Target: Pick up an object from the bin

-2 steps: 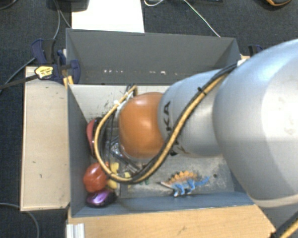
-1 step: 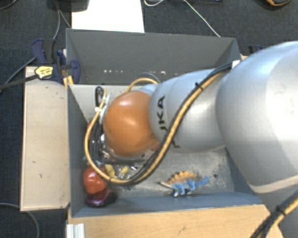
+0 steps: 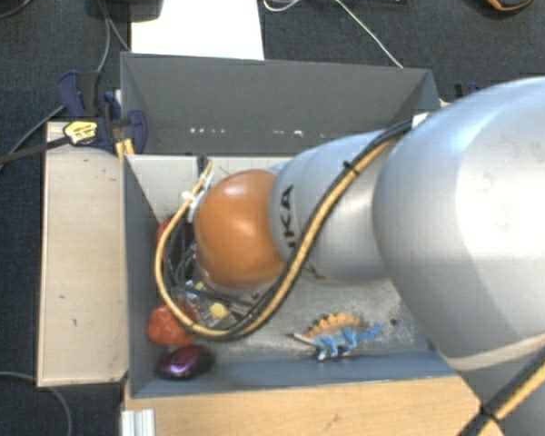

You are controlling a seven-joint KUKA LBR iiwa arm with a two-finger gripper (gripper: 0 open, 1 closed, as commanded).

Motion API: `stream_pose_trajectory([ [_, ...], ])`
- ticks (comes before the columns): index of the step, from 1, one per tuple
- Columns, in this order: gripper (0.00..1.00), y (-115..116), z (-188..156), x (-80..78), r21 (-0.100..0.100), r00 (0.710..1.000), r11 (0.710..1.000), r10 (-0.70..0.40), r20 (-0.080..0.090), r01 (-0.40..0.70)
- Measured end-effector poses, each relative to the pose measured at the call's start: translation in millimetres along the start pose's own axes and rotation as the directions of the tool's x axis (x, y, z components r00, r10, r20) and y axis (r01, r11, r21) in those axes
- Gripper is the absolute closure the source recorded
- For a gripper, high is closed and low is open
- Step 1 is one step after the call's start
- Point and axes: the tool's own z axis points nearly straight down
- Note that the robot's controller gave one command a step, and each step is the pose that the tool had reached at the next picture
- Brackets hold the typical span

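1. My gripper (image 3: 200, 305) hangs in the left half of the grey bin (image 3: 272, 107), close to its left wall, with the sloping back wall behind my orange wrist cover (image 3: 241, 230).
2. Bare floor lies to my right along the front wall, as far as a blue and orange toy lizard (image 3: 341, 334). Beyond that, my own arm covers the bin.
3. My yellow-and-black cable (image 3: 295, 262) loops low round the wrist and takes up room on the left and front sides.
4. 2 things lie nearest me, both in the front-left corner: a red-orange rounded lump (image 3: 166, 327) and a dark purple oval (image 3: 183, 361).
5. The lump sits just beside my gripper, on its left and front side. I see no clear long axis on it.
6. The oval lies nearer the front wall, touching or almost touching the lump, its long axis running roughly along that wall.
7. The lizard also lies lengthwise along the front wall, well apart from me.
8. The cover and cables hide my gripper's tips, so I cannot tell whether it is spread or closed.
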Motion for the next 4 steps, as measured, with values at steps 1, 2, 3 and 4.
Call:
stream_pose_trajectory([
  [1, 1.0, -1.0, 1.6, 3.4, 0.002, 0.993, 0.993, 0.118, -0.007, -0.118],
  [2, 1.0, -2.2, 1.5, 6.6, 0.006, 0.973, 0.973, 0.23, -0.015, -0.23],
  [3, 1.0, -2.7, -6.5, 6.9, 0.007, 0.954, 0.954, 0.299, -0.015, -0.299],
  [4, 1.0, -2.2, -15.8, 6.7, 0.006, 0.953, 0.953, 0.303, -0.016, -0.302],
])
